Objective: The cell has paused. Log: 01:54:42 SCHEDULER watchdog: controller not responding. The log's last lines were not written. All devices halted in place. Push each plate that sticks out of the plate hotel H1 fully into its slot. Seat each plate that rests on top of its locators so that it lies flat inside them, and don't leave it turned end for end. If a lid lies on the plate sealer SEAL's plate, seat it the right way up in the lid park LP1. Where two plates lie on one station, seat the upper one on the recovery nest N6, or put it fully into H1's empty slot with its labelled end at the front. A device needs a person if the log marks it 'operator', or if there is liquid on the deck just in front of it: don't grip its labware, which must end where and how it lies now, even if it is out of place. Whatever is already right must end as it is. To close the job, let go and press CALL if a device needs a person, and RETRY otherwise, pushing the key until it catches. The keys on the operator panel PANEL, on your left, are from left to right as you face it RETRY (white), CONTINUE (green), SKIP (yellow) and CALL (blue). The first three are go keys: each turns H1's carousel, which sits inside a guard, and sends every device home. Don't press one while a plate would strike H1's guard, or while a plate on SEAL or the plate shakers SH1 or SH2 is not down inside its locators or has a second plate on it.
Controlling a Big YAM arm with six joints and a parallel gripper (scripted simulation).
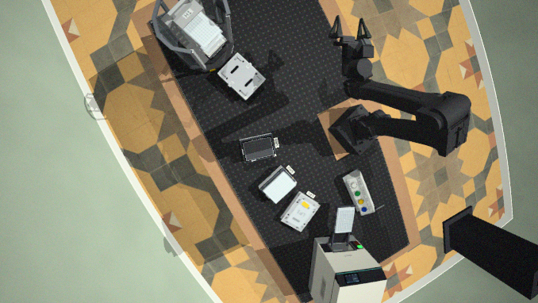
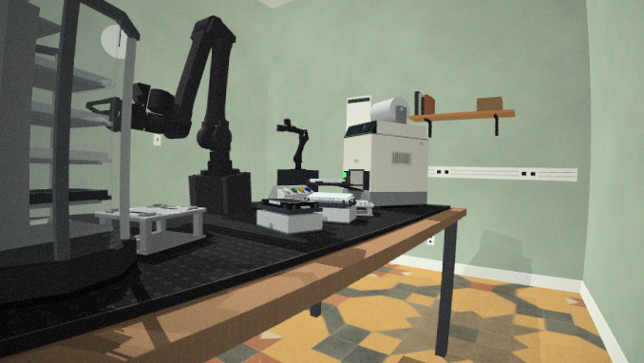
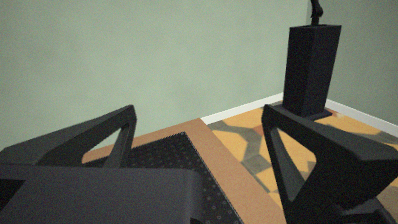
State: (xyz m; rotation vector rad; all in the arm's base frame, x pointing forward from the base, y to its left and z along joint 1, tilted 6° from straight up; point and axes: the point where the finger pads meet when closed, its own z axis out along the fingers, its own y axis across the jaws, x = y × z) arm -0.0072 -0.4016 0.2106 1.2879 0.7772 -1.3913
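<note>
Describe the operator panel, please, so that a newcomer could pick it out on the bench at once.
Start at the big white sealer at one end of the black mat. Just beside its extended tray lies the panel, a small pale slab. Unlike the plate stations nearby, it carries a row of round keys: white, green, yellow, blue.

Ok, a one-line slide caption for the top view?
Arm's open, empty end effector raised beside the black mat, far from plate hotel, stations and sealer.

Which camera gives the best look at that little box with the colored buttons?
The top view: the operator panel faces up, showing its green, yellow and blue keys in a row. The exterior view shows it small, edge-on and partly hidden behind a plate station. The wrist view misses it.
</note>
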